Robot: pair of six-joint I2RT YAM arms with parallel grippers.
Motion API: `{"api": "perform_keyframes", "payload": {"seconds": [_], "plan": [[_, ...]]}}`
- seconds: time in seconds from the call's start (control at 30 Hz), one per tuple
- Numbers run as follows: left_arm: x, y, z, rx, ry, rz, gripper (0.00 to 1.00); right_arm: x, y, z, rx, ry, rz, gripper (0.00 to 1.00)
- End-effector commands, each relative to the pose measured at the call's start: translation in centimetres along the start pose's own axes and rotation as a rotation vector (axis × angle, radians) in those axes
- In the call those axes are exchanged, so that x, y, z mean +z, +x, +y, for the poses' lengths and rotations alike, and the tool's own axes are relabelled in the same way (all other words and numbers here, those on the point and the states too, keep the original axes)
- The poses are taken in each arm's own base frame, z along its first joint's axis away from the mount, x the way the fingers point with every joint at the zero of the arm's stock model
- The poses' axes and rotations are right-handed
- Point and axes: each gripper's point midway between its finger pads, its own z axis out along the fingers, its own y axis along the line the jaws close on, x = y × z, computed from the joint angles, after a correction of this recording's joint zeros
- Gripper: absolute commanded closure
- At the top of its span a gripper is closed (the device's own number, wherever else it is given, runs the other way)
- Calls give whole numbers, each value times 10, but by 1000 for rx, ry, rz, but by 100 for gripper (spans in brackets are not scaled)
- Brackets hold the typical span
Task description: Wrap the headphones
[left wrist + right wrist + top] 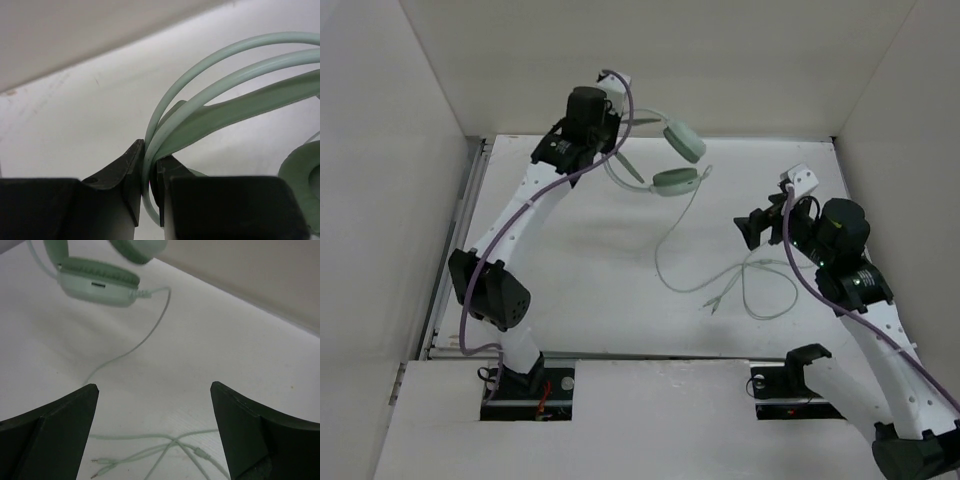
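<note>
- Left gripper: fingers pinched shut on headband, thin mint-green bands.
- Right gripper: fingers spread wide, nothing between them.
- Headphones: near far wall, just right of left gripper.
- Cord: runs from nearer earcup across table, lying in loose loops with two plugs below right gripper.
- Table: white, matte.
- Walls: plain white, on three sides.

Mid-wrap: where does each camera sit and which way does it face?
Top external: above and behind, looking down on the white table; left arm and right arm show.
Left wrist: along the left gripper, shut on the headband of the pale mint-green over-ear headphones.
Right wrist: over the open right gripper toward the table.
Top and right wrist share an earcup and the thin pale-green cord.
</note>
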Motion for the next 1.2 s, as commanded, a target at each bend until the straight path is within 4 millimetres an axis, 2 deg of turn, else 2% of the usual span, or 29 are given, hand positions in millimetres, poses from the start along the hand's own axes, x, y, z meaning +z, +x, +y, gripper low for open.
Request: {"api": "perform_keyframes", "payload": {"seconds": [0.0, 0.1, 0.17, 0.37, 0.47, 0.53, 0.6, 0.83, 1.03, 1.17], "plan": [[-64, -82, 17, -65, 31, -203, 100, 10, -47, 4, -94, 10, -157, 0], [-102, -113, 40, -117, 19, -299, 100, 28, -61, 26, -113, -47, -201, 0], [-124, -125, 55, -159, 14, -342, 100, 40, -75, 39, -130, -68, -240, 0], [-171, -132, 86, -279, 25, -396, 100, 76, -140, 58, -112, -10, -477, 0], [-193, -136, 90, -335, 70, -413, 100, 91, -167, 68, -78, 13, -626, 0], [-207, -142, 89, -350, 91, -430, 100, 100, -176, 76, -59, 12, -673, 0], [-222, -148, 86, -352, 112, -449, 100, 112, -182, 90, -43, -17, -684, 0], [-246, -157, 79, -353, 161, -487, 100, 144, -194, 116, -8, -71, -701, 0], [-273, -175, 83, -411, 212, -556, 100, 184, -166, 125, -3, -82, -646, 0], [-283, -183, 93, -465, 218, -587, 100, 190, -144, 135, 51, -129, -602, 0]]}}
